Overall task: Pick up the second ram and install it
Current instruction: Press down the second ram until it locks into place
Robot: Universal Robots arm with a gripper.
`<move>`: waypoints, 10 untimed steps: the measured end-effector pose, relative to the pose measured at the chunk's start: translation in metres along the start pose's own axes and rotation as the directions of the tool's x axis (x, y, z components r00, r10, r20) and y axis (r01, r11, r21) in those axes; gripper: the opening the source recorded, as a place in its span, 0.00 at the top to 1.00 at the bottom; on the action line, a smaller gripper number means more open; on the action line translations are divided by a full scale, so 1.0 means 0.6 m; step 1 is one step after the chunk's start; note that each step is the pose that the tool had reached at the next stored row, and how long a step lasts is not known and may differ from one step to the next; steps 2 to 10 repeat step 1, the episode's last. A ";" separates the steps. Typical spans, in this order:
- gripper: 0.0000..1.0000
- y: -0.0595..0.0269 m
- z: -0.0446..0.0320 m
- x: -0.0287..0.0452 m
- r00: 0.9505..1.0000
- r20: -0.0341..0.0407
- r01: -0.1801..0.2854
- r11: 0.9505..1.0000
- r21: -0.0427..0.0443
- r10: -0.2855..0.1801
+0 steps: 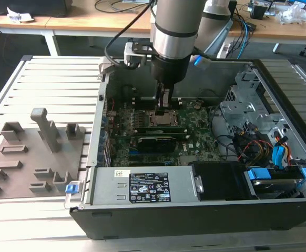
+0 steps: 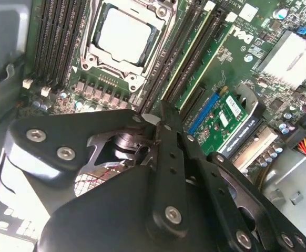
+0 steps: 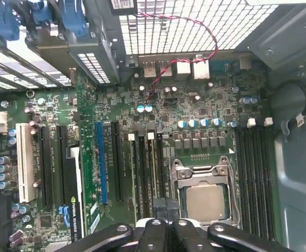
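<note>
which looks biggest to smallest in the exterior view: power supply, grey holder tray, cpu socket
1. grey holder tray, though it sits nearer the camera's side
2. power supply
3. cpu socket, partly behind the gripper

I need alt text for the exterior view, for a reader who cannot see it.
A robot arm reaches down into an open computer case, its gripper just above the CPU socket on the green motherboard. A grey fixture tray lies on the slatted table at the exterior view's left.
</note>
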State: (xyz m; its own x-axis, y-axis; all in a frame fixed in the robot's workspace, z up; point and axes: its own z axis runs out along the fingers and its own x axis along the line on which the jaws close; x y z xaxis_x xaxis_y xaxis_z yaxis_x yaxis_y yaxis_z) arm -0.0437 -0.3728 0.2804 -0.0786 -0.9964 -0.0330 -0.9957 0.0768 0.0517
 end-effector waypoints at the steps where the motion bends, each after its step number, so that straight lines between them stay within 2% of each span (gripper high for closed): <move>1: 0.89 0.000 0.000 0.000 1.000 0.000 0.000 1.000 0.000 0.000; 10: 0.89 0.000 0.000 0.000 1.000 0.000 0.000 1.000 0.000 0.000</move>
